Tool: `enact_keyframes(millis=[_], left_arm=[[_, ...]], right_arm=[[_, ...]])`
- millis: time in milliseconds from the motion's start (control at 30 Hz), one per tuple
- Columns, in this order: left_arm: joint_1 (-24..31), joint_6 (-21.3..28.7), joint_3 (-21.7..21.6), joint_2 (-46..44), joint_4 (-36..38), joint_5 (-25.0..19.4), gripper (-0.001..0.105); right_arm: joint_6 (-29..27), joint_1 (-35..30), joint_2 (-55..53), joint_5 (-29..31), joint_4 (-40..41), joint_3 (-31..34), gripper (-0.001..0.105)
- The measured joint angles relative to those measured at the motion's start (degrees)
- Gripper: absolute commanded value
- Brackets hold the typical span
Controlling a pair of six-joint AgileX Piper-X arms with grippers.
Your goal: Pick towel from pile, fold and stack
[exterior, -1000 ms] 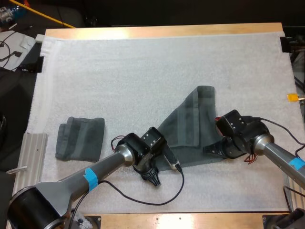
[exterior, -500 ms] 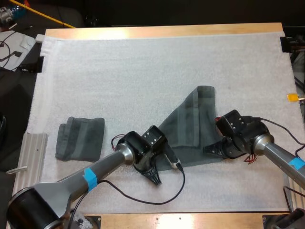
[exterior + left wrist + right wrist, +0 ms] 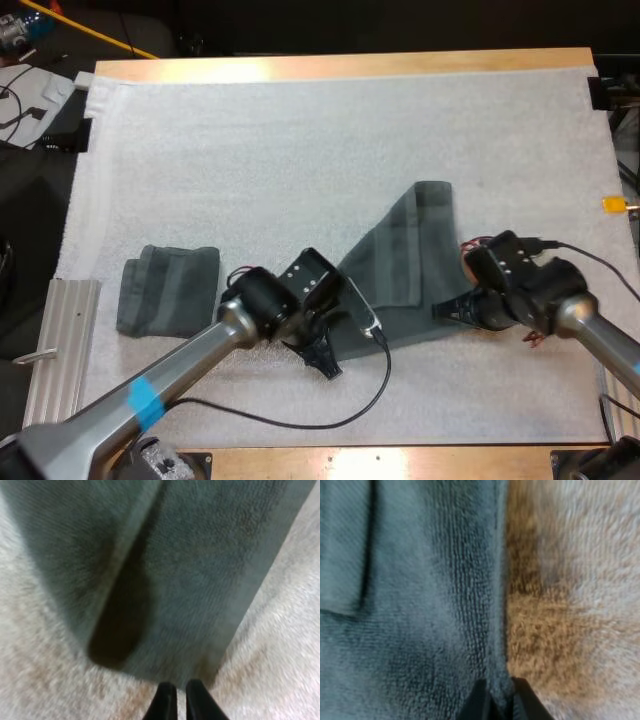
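A dark grey-green towel (image 3: 400,270) lies partly folded in the middle of the mat, tapering toward the far side. My left gripper (image 3: 327,366) is at its near left corner. In the left wrist view that gripper (image 3: 180,692) is shut, with the towel's (image 3: 200,580) edge meeting the fingertips and a dark shadow under a raised fold. My right gripper (image 3: 444,311) is at the near right corner. In the right wrist view it (image 3: 501,694) pinches the towel's (image 3: 420,605) hem between its fingers. A folded towel (image 3: 168,290) rests at the left of the mat.
The white mat (image 3: 300,150) is bare across its far third. A ribbed metal block (image 3: 62,340) stands at the table's left edge, beside the folded towel. Cables and clutter lie beyond the far left corner.
My left gripper has closed at the towel's near left corner, and its arm has shifted a little left. My right arm has edged slightly right, still gripping.
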Motion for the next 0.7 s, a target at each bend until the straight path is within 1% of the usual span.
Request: enact_keyframes(millis=[133, 333, 400, 467, 500, 600, 700], left_arm=[[0.0, 0.0, -0.36, -5.28, 2.29, 0.0, 0.0], [0.0, 0.0, -1.51, -13.39, 6.53, 0.0, 0.0], [0.0, 0.0, -3.26, -17.26, 8.78, 0.0, 0.0], [0.0, 0.0, -3.75, -17.97, 9.26, 0.0, 0.0], [0.0, 0.0, -5.93, -20.68, 10.69, 0.0, 0.0], [0.0, 0.0, -5.12, -20.44, 9.88, 0.66, 0.0], [0.0, 0.0, -4.01, -19.09, 9.7, 3.31, 0.0]], right_arm=[[0.02, 0.0, -6.66, 0.47, 1.92, 0.0, 0.0], [0.6, 0.0, -17.72, 0.57, 7.27, -1.54, 0.0], [1.37, 0.04, -22.96, 0.57, 10.54, -3.21, 0.0], [1.48, 0.11, -23.73, 0.57, 11.47, -3.76, 0.0], [1.92, 0.19, -27.11, 0.0, 14.2, -5.8, 0.0], [1.74, 0.19, -26.64, -1.12, 14.9, -6.11, 0.0], [1.74, 0.19, -25.88, -3.69, 16.18, -6.44, 0.0]])
